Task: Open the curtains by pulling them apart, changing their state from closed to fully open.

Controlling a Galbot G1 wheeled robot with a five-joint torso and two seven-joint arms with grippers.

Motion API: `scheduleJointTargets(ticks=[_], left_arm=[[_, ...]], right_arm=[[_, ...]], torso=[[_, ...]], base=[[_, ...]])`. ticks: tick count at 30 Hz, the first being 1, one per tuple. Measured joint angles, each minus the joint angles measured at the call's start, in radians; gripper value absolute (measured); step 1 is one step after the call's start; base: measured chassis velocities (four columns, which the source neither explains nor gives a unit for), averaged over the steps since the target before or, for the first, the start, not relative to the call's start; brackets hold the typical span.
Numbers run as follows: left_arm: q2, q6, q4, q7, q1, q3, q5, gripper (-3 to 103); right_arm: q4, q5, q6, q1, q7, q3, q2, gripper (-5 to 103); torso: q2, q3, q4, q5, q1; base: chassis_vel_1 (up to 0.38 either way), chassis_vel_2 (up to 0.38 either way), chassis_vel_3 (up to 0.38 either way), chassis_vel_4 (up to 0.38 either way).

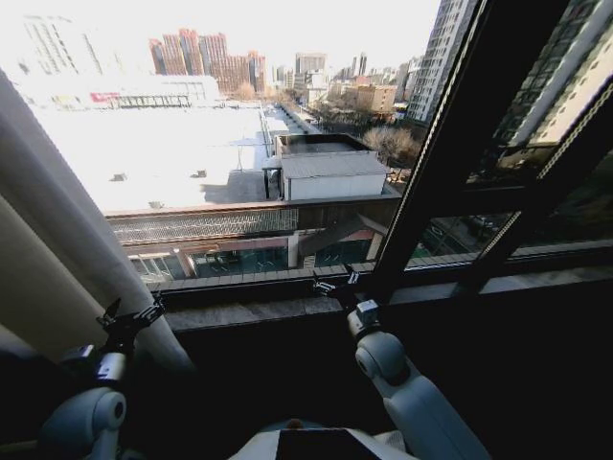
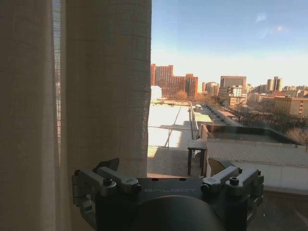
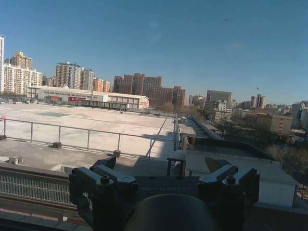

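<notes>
Curtains (image 1: 67,220): opaque pale fabric, gathered at the left side of the window (image 1: 287,144), hanging in long folds down past the sill (image 1: 268,309); in the left wrist view the weave (image 2: 96,86) hangs just ahead of the fingers, city roofs showing beside it. Left gripper (image 1: 134,321): arm raised from low left, reaching up and forward, jaws spread, holding nothing, tips right beside the curtain's lower edge; contact cannot be told. Right gripper (image 1: 335,286): arm stretched forward from lower centre to the sill by the dark frame (image 1: 450,153), jaws spread, empty, pointed at bare glass.
</notes>
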Motion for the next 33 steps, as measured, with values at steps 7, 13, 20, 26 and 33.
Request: scheduleJointTargets(ticks=[7, 13, 20, 26, 33], left_arm=[[0.001, 0.011, -0.010, -0.161, -0.040, 0.053, 0.020, 100], [0.036, 0.018, 0.008, -0.125, -0.054, 0.071, 0.131, 100], [0.045, -0.020, 0.015, 0.021, -0.049, 0.072, 0.149, 100], [0.040, -0.029, 0.022, 0.045, -0.051, 0.063, 0.147, 100], [0.035, -0.042, 0.035, 0.044, -0.050, 0.057, 0.146, 100]], right_arm=[[0.004, -0.003, -0.002, -0.008, 0.024, -0.003, 0.022, 100], [0.017, -0.047, -0.010, -0.017, 0.038, 0.002, 0.037, 100], [0.040, -0.055, -0.025, -0.024, 0.039, 0.011, 0.029, 100], [0.052, -0.051, -0.039, -0.024, 0.035, 0.013, 0.019, 100], [0.052, -0.041, -0.044, -0.024, 0.033, 0.011, 0.011, 100]], torso=[[0.000, 0.000, -0.0001, -0.0002, 0.000], [0.000, 0.000, -0.0001, -0.0002, 0.000], [0.000, 0.000, -0.0001, -0.0002, 0.000], [0.000, 0.000, -0.0001, -0.0002, 0.000], [0.000, 0.000, -0.0001, -0.0003, 0.000]], base=[[0.000, 0.000, 0.000, 0.000], [0.000, 0.000, 0.000, 0.000], [0.000, 0.000, 0.000, 0.000], [0.000, 0.000, 0.000, 0.000], [-0.083, -0.086, 0.073, 0.093]])
